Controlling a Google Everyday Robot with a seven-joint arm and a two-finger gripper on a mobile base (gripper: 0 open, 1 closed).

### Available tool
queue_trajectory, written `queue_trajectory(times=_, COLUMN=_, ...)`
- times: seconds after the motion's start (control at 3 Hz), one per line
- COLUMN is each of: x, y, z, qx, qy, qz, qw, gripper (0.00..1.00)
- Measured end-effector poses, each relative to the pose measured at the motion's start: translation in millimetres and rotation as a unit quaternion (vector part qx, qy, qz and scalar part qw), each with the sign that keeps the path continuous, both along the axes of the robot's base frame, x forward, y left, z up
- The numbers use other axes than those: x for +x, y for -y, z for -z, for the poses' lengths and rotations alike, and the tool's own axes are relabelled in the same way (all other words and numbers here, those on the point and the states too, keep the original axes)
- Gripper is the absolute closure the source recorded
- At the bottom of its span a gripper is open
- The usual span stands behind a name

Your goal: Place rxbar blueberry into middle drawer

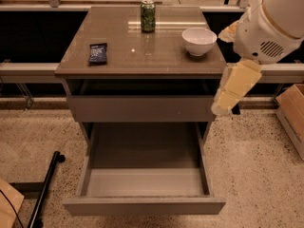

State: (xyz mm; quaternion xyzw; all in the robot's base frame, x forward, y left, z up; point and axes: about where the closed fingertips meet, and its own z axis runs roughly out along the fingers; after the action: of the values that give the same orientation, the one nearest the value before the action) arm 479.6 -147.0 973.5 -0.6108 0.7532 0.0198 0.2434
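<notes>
The rxbar blueberry (98, 52) is a small dark packet lying flat on the left part of the cabinet top (142, 56). The middle drawer (145, 182) is pulled out below, with its lighter grey floor showing and nothing in it. My gripper (222, 107) hangs at the end of the cream arm segment, beside the cabinet's right side higher than the cabinet top. It is far from the packet and holds nothing that I can see.
A green can (147, 15) stands at the back of the top and a white bowl (199, 41) at its right. A cardboard box (292, 115) sits on the floor at right, and a black pole (45, 189) lies on the floor at left.
</notes>
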Motion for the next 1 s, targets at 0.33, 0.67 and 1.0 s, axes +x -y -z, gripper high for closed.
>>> queue_trajectory(times=0.33, x=46, y=-54, z=13, qx=0.074, qy=0.028, qz=-0.014, qw=0.9968, gripper=0.0)
queue_trajectory(times=0.67, x=82, y=-89, z=23, qx=0.111, qy=0.042, qz=-0.04, qw=0.9922, gripper=0.0)
queue_trajectory(times=1.0, x=118, y=-130, z=31, qx=0.133, qy=0.047, qz=-0.081, qw=0.9867, gripper=0.0)
